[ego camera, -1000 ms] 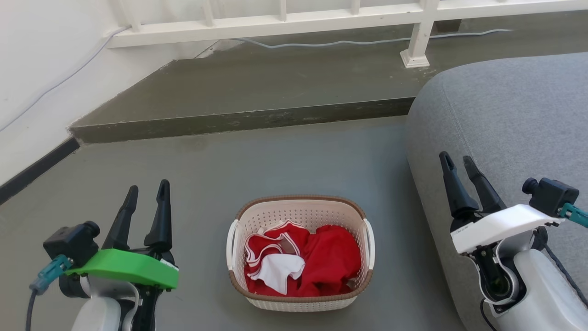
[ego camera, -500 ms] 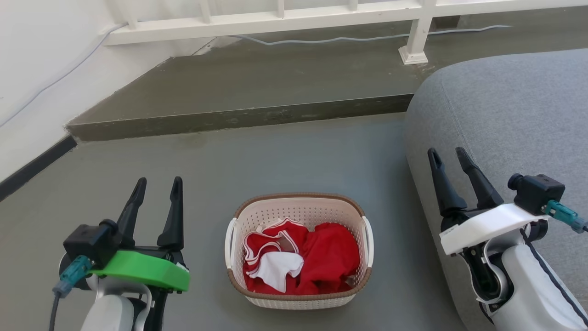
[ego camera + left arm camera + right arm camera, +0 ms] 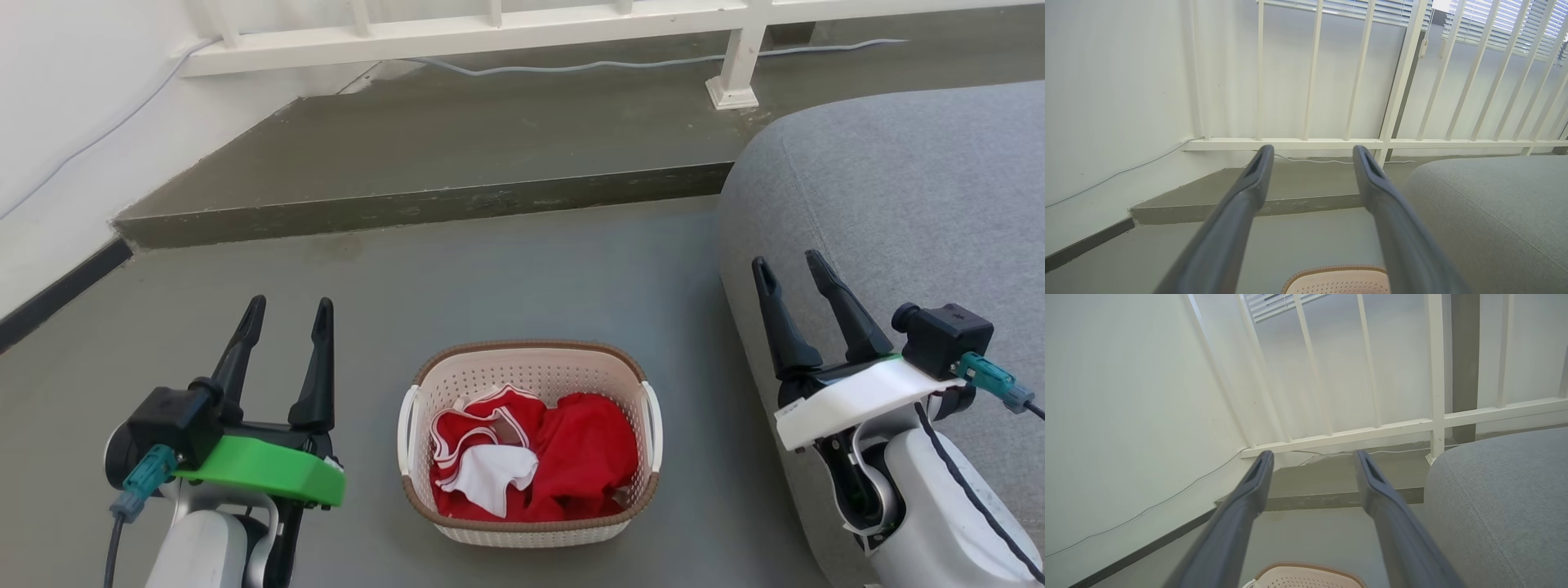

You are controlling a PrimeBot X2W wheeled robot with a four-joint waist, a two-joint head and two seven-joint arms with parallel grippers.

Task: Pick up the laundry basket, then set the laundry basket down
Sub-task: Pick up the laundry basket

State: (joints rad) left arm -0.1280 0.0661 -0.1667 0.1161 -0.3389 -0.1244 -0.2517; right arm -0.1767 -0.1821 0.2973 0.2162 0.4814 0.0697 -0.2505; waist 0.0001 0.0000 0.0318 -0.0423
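The laundry basket (image 3: 529, 369) stands on the grey floor at the middle of the head view, cream with a brown rim and white side handles, holding red and white clothes (image 3: 535, 461). My left gripper (image 3: 287, 309) hovers open to its left, apart from it, fingers pointing away from me. My right gripper (image 3: 788, 265) is open to the basket's right, in front of the sofa. A strip of the basket rim (image 3: 1336, 272) peeks in at the bottom of the left wrist view between the open fingers (image 3: 1312, 151), and likewise the rim (image 3: 1306, 569) in the right wrist view below that gripper (image 3: 1312, 455).
A grey sofa (image 3: 914, 204) fills the right side, close to my right arm. A raised concrete step (image 3: 424, 200) runs across behind the basket, with a white railing (image 3: 522, 28) and a cable beyond. A white wall with dark skirting (image 3: 57, 290) is at the left.
Both grippers have moved forward, further up the head view, and stay open. The camera has tipped slightly; the basket stays in place.
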